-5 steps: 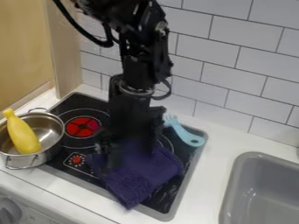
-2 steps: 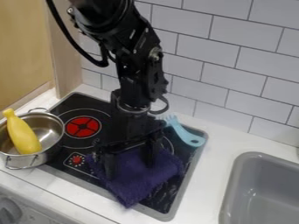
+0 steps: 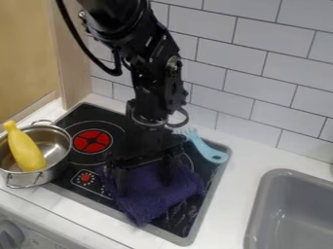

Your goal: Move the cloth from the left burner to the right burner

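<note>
The gripper (image 3: 145, 185) points toward six o'clock with its fingers standing apart on the cloth (image 3: 159, 194), which lies bunched on the right side of the stove (image 3: 207, 192), over part of the right burner (image 3: 188, 160). From the cloth, the red burner (image 3: 92, 141) is between ten and eleven o'clock, and the pot (image 3: 60, 146), with a yellow toy (image 3: 26, 151) leaning in it, is near ten. The blue fork (image 3: 209, 151) lies at one o'clock and the sink (image 3: 259, 209) at three.
</note>
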Controlling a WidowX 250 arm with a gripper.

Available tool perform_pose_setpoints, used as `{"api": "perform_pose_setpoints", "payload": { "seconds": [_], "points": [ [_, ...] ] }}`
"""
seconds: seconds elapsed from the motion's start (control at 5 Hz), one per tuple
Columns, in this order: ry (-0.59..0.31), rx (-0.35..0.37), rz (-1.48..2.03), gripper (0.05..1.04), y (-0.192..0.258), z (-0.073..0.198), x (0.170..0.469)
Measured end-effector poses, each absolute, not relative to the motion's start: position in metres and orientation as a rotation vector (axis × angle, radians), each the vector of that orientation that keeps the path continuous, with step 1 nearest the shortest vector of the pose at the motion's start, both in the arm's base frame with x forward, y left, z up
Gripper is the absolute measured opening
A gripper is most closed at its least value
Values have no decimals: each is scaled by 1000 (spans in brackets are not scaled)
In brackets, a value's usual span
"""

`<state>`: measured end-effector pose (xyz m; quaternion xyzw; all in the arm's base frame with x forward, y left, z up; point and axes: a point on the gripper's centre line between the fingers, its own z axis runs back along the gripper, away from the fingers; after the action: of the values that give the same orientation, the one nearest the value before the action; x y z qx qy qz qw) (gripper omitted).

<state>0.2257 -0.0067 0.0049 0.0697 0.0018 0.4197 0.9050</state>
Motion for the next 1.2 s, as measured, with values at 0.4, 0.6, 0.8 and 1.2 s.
{"api": "perform_pose_setpoints", "payload": {
  "seconds": [0.4,0.6,0.8,1.2],
  "points": [
    [-13,257,811,998,31,8,257],
    [-19,289,818,998,43,9,264],
    [-30,314,851,998,63,8,272],
    [-44,321,734,999,85,1,308]
  ]
}}
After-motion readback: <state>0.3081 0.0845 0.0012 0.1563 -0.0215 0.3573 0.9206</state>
